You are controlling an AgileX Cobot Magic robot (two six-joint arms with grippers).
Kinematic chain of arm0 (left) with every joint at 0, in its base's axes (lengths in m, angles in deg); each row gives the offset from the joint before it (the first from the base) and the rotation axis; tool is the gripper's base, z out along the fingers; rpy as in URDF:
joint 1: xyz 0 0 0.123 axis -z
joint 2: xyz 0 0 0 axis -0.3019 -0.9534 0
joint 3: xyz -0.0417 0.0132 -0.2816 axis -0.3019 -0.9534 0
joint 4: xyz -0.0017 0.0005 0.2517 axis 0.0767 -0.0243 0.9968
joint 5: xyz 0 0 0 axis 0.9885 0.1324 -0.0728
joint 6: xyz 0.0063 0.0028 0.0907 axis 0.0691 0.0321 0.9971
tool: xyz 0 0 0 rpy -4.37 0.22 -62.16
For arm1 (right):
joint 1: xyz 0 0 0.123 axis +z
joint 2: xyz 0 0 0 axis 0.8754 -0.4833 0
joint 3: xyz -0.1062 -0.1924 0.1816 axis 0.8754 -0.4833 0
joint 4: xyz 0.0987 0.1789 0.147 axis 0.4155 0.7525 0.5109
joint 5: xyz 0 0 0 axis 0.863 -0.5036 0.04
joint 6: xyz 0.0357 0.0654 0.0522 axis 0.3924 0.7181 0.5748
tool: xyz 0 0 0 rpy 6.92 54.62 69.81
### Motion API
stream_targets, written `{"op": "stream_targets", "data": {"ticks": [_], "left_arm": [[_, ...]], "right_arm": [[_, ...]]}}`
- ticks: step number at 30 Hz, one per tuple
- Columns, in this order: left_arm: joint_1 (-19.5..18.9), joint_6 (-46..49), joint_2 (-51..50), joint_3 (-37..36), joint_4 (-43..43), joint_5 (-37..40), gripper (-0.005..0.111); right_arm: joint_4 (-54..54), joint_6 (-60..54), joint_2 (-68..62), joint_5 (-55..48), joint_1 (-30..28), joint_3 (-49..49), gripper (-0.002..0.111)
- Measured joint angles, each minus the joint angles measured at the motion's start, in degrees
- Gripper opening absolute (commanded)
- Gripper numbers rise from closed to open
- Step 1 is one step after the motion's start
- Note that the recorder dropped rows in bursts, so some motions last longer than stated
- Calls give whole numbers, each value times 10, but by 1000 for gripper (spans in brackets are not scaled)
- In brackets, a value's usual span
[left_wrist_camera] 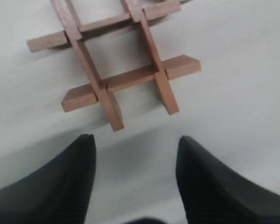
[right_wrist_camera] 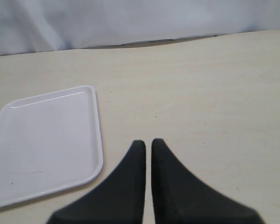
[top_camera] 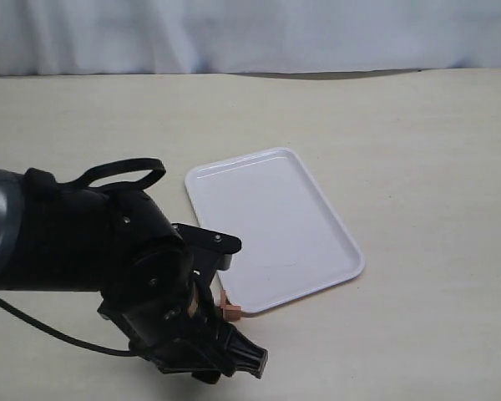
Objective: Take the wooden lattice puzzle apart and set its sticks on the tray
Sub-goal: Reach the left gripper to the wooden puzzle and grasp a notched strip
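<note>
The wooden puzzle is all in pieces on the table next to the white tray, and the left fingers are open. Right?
No, the wooden puzzle is in one piece, its sticks locked in a grid, as the left wrist view shows. It lies on the table next to the white tray, and the left fingers are open.

Ext. view: left arm (top_camera: 108,251) hides most of the wooden lattice puzzle (top_camera: 231,311); only a sliver peeks out beside the tray (top_camera: 275,225). Wrist views: puzzle, tray each partly cropped at frame edge.
</note>
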Motion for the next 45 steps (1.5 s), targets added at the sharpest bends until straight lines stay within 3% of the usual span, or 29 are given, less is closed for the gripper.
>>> {"op": "stream_targets", "data": {"ticks": [15,24,33,45], "left_arm": [[0,-92,-8,0,111,-15,43],[0,-98,-8,0,106,-12,43],[0,-98,-8,0,87,50,43],[0,-83,-8,0,53,5,42]], "right_arm": [[0,0,0,0,0,0,5],[0,0,0,0,0,0,5],[0,0,0,0,0,0,5],[0,0,0,0,0,0,5]]}}
